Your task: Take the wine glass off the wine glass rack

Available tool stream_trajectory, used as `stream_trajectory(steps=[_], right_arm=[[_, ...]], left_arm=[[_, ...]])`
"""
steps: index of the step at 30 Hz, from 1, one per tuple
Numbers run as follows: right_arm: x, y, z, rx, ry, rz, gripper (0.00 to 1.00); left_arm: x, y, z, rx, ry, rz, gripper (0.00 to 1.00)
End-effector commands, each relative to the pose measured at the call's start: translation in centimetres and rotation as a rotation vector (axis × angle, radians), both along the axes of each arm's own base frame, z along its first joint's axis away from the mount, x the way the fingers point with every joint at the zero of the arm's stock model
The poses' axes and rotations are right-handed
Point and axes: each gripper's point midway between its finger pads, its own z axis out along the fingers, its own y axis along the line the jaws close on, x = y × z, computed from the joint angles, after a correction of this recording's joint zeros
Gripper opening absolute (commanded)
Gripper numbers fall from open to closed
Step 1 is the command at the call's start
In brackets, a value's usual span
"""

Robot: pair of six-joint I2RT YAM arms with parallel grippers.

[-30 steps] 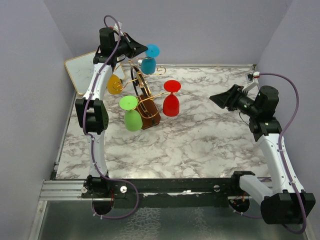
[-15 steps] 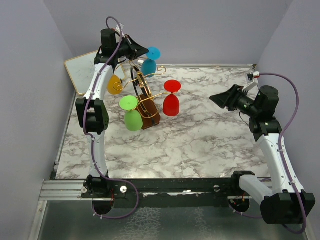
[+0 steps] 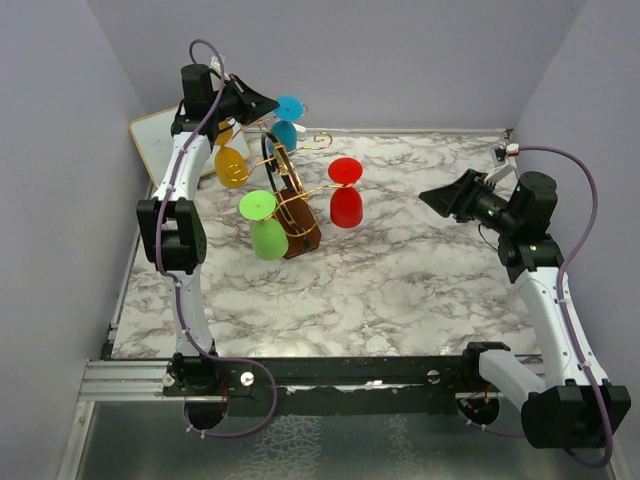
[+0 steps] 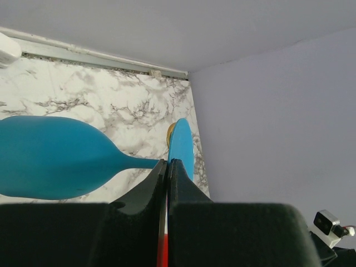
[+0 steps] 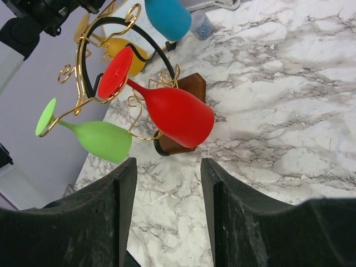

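"What colours are those glasses?"

"Four of them, each one plain colour all over. The blue glass [image 4: 50, 164] hangs at twelve o'clock of the rack [image 3: 288, 185], the red glass [image 3: 346, 207] at three, the green glass [image 3: 267, 240] at seven. The yellow glass [image 3: 231, 167] at ten is nearly orange."

"And the rack itself?"

"Gold wire on a brown block [image 3: 300, 237]."

"The table [image 3: 420, 290]?"

"White marble pattern, grey veins running all through it. The walls [image 3: 400, 60] are pale lilac."

"That board [image 3: 160, 145] at ten o'clock?"

"White, with a light wood-coloured edge."

"The arms [image 3: 186, 160]?"

"White links, black joints, purple cables [image 3: 596, 205]."
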Motion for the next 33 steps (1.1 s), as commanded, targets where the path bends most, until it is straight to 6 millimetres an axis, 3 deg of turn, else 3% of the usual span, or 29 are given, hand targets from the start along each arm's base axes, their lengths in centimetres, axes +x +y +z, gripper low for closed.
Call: stream_trajectory(steps=[1, 6, 14, 20, 25, 26, 33], right_arm=[[0.1, 0.1, 0.2, 0.005, -0.018, -0.002, 0.5], [0.1, 0.1, 0.1, 0.006, -0.019, 0.001, 0.5], [-0.1, 0.6, 0.7, 0.012, -0.037, 0.043, 0.5], [-0.5, 1.1, 2.2, -0.004, -0.083, 0.095, 0.5], [-1.1, 1.8, 4.3, -0.034, -0.145, 0.181, 0.5], [-1.3, 1.9, 4.8, -0.036, -0.158, 0.197, 0.51], [-3.0, 3.4, 7.7, -0.009, -0.223, 0.36, 0.5]], left_arm=[[-0.8, 0.2, 3.7, -0.012, -0.084, -0.007, 0.0], [-0.2, 1.0, 4.6, -0.026, -0.11, 0.021, 0.0], [1.1, 2.8, 8.9, 0.044, -0.249, 0.113, 0.0], [0.0, 4.3, 12.2, 0.133, -0.373, 0.188, 0.0], [-4.3, 4.3, 15.5, 0.18, -0.536, 0.187, 0.0], [-6.3, 4.1, 17.4, 0.182, -0.602, 0.183, 0.0], [-16.4, 4.2, 23.6, 0.261, -0.9, 0.214, 0.0]])
